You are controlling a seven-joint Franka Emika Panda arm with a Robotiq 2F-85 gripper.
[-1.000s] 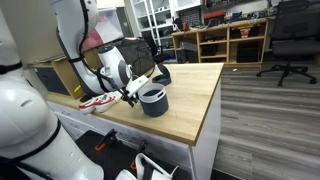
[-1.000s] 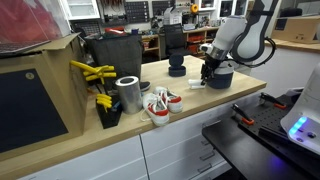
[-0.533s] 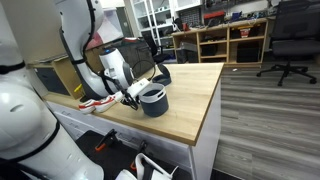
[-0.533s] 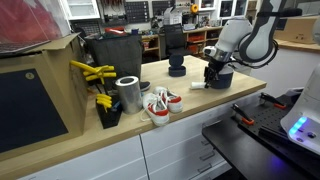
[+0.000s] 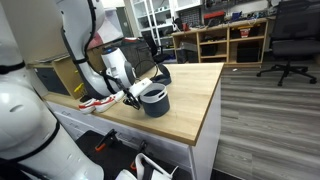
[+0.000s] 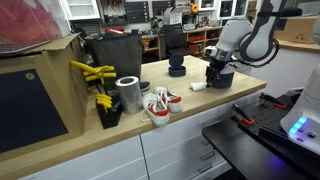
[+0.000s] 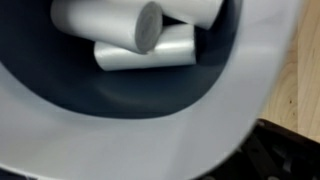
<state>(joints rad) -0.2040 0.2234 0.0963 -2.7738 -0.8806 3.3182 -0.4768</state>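
A workshop with open shelving [image 5: 232, 40] and a black office chair [image 5: 287, 40] on a grey plank floor lies behind a long wooden bench [image 5: 195, 105], which carries everything else. The white arm [image 5: 103, 62] bends down over the bench from the back corner and brings its hand [image 5: 133, 94] to the near rim of a dark grey bowl [image 5: 154, 101]. The bowl stands upright on the benchtop, well in from the edge; in both exterior views the hand [image 6: 212, 70] sits low at that bowl [image 6: 221, 79], touching or all but touching its rim. I cannot tell whether its fingers are apart or clamped on something, as the bowl and wrist hide them. The wrist view looks straight into the bowl [image 7: 120, 105], whose pale rim fills the picture. Because it stands level, three white cylinders [image 7: 112, 20] lie loose on its floor, one resting across another. Farther along the bench stand a metal can [image 6: 128, 93], some yellow-handled tools [image 6: 92, 72] and a pair of small red-and-white shoes [image 6: 160, 103], all well apart from the hand. Just beside the bowl a small white piece [image 6: 198, 86] shows against the wood; whether the fingers hold it I cannot tell.
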